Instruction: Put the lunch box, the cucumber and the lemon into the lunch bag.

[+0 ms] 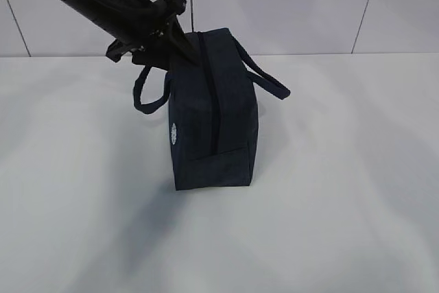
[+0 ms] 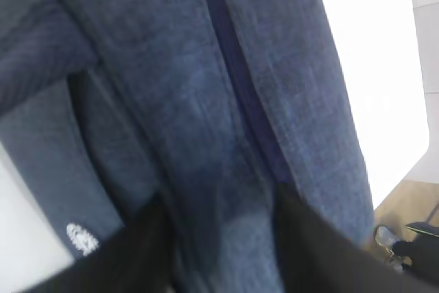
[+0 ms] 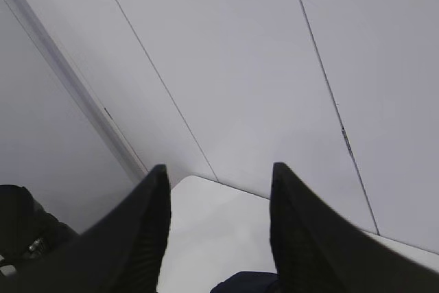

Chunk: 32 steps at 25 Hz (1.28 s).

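The dark navy lunch bag (image 1: 212, 121) stands on the white table, its black top zipper (image 1: 211, 94) closed along its length. My left gripper (image 1: 175, 46) is at the bag's far top end. In the left wrist view its jaws stand apart, astride the bag's fabric (image 2: 171, 101) beside the zipper (image 2: 240, 87). The white logo (image 2: 82, 238) shows on the bag's side. My right gripper (image 3: 219, 224) is open and empty, raised and facing the wall. The lunch box, cucumber and lemon are out of view.
The bag's two loop handles (image 1: 267, 77) hang out to either side. The white table (image 1: 329, 204) spreads all round the bag. A tiled wall (image 1: 295, 5) stands right behind it. A bit of navy fabric (image 3: 247, 283) shows below the right gripper.
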Motion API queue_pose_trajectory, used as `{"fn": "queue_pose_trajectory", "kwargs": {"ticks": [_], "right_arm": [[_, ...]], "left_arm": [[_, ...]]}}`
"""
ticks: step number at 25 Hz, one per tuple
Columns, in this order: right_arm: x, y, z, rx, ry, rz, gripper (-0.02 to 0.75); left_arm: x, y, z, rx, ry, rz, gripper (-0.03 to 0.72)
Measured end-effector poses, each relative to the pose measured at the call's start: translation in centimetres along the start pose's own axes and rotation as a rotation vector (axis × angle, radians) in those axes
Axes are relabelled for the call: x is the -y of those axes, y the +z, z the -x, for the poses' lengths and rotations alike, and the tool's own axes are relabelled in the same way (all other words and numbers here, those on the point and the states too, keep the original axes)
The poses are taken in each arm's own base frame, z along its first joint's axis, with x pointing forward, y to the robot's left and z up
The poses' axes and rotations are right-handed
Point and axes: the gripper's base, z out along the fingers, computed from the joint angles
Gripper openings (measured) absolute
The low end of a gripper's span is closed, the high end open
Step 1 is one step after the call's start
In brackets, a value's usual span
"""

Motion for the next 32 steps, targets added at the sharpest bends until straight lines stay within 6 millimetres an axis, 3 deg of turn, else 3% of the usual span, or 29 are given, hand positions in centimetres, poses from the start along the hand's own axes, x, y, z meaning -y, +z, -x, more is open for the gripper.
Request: {"fn": "queue_pose_trajectory", "kwargs": {"ticks": [3,8,13,17,22,26,32], "right_arm": [[-0.2,-0.1,0.2,0.002,0.051,0.001,0.368],[-1.5,-0.9,1.5,0.026,0.086,0.013,0.368],[-4.2,-2.2,5.4,0.005,0.037,-0.012,0.368],[-7.0,-4.1,9.2,-0.103,-0.092,-0.100,0.368],[-10.4,-8.2,12.4,-0.280,-0.278,-0.320,0.347],[-13.5,-11.1,14.0,-0.266,-0.323,-0.372,0.333],[-18.0,-14.7,14.8,-0.186,-0.318,-0.321,0.325]], "left_arm": [[-0.5,-0.5,0.2,-0.001,-0.010,0.004,0.442],[-0.2,-3.7,0.9,0.074,0.034,0.047,0.480],[1.4,-8.6,1.2,0.202,0.143,0.140,0.483],[3.8,-13.1,0.5,0.311,0.257,0.223,0.483],[7.5,-18.8,-1.6,0.444,0.380,0.280,0.483],[10.8,-22.8,-4.2,0.540,0.466,0.279,0.483],[15.6,-26.1,-9.6,0.547,0.596,0.237,0.483]]}}
